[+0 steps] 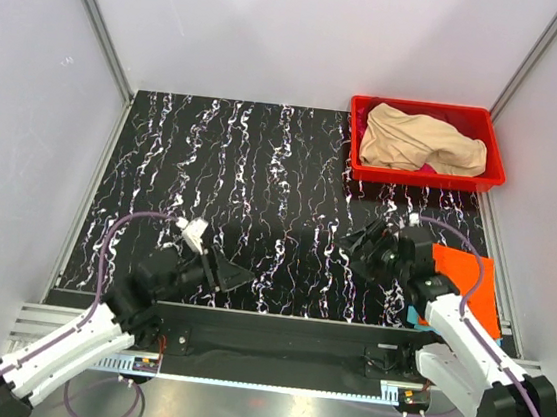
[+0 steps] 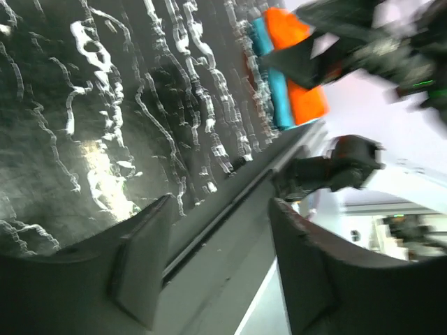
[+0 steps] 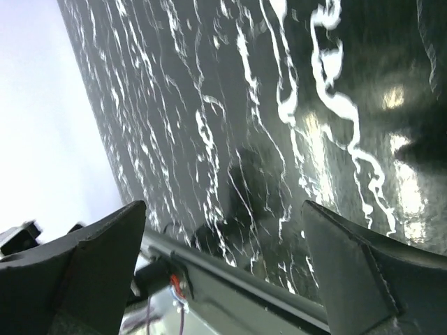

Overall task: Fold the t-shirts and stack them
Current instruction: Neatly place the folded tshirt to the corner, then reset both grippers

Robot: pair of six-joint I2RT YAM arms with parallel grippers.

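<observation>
A folded bright orange t-shirt [image 1: 466, 283] lies at the table's right edge on a light blue t-shirt [image 1: 417, 315], of which only a strip shows. In the left wrist view the orange t-shirt [image 2: 302, 77] and the blue strip [image 2: 274, 84] appear at the top. A crumpled beige t-shirt [image 1: 417, 142] fills the red bin, with a bit of magenta t-shirt [image 1: 429, 169] peeking out under it. My right gripper [image 1: 360, 243] [image 3: 223, 209] stands open just left of the orange stack, holding nothing. My left gripper [image 1: 238, 276] [image 2: 220, 209] is open and empty near the front edge.
The red bin [image 1: 495, 163] stands at the back right corner of the black marbled table [image 1: 263, 167]. White walls with metal rails enclose the table on three sides. The right arm [image 2: 363, 42] shows blurred in the left wrist view.
</observation>
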